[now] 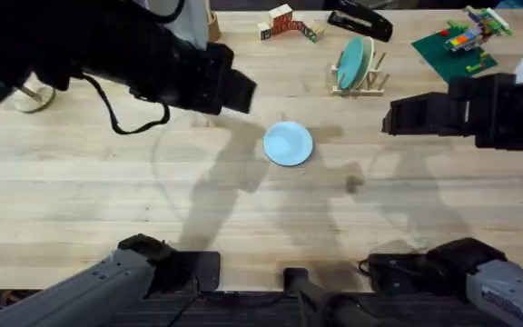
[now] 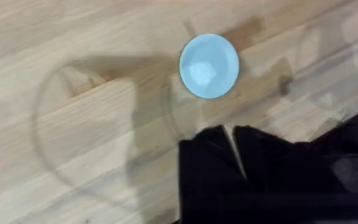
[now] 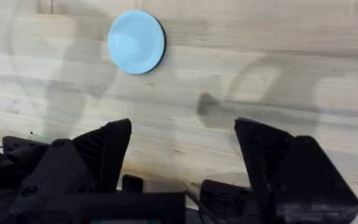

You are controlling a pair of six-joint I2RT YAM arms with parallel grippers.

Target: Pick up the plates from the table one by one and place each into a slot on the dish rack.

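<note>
Sky-blue plate (image 1: pixel 289 143) flat mid-table, bare wood around, left hand (image 2: pixel 234 140) together, right hand (image 3: pixel 182 140) apart.

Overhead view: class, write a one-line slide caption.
Pale blue round plastic plate lies flat on the light wooden table; teal plate stands in the small wooden dish rack.

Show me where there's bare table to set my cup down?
Bare wood spreads around the sky blue plate, between it and the arm bases at the near edge. The far edge is crowded: the dish rack holding the teal plate, toy blocks, and a green board.
</note>
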